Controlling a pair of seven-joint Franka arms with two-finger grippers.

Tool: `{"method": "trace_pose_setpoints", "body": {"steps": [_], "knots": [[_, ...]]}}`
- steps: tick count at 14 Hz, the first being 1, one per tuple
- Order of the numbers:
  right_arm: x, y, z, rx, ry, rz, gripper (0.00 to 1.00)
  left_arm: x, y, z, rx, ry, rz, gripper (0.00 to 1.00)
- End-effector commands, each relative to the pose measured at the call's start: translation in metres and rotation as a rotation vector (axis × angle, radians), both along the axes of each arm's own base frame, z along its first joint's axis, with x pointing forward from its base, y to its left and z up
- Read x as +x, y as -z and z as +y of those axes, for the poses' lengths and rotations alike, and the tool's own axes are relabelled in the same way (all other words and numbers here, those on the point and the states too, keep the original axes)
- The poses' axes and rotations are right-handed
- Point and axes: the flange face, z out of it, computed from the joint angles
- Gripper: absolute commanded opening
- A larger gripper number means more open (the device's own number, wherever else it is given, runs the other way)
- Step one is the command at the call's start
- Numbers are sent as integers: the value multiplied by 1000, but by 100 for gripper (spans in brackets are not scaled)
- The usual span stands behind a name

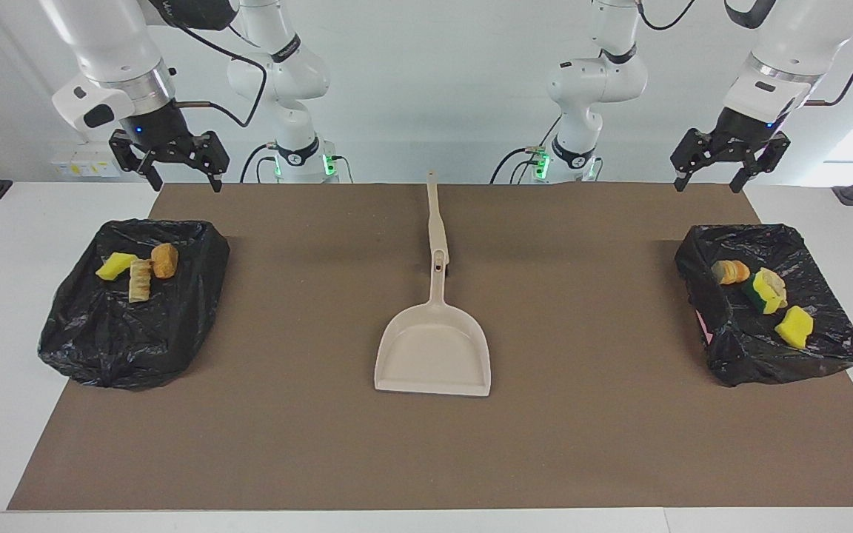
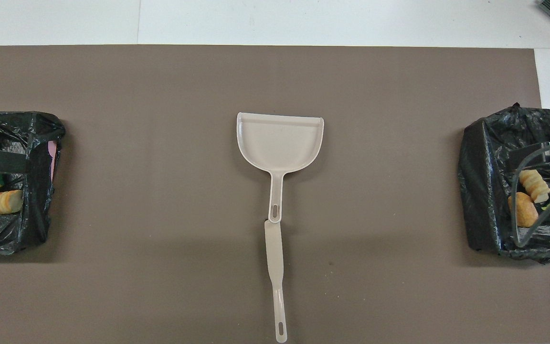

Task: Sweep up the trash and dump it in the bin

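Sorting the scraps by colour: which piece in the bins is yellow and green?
The two-tone chunk in the bin at the left arm's end, between an orange piece and a plain yellow one.

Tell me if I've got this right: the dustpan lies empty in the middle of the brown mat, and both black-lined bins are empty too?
Not quite. The dustpan is empty on the brown mat, but both bins hold trash: three chunks in one black-lined bin, four in the other, as the facing view shows.
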Motion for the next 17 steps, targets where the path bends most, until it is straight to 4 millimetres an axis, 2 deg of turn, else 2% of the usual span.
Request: {"method": "trace_pose_setpoints", "body": {"steps": [1,8,17], "knots": [[-3,-2,-1,19,-10,-5,100,-4,-3,-5,-14,10,10,100],[-3,-2,-1,19,-10,-5,100,-9,-1,-9,-41,4,35,100],[-4,-1,-1,19,-11,3,100,-9,-3,-3,-10,-10,34,100]]}}
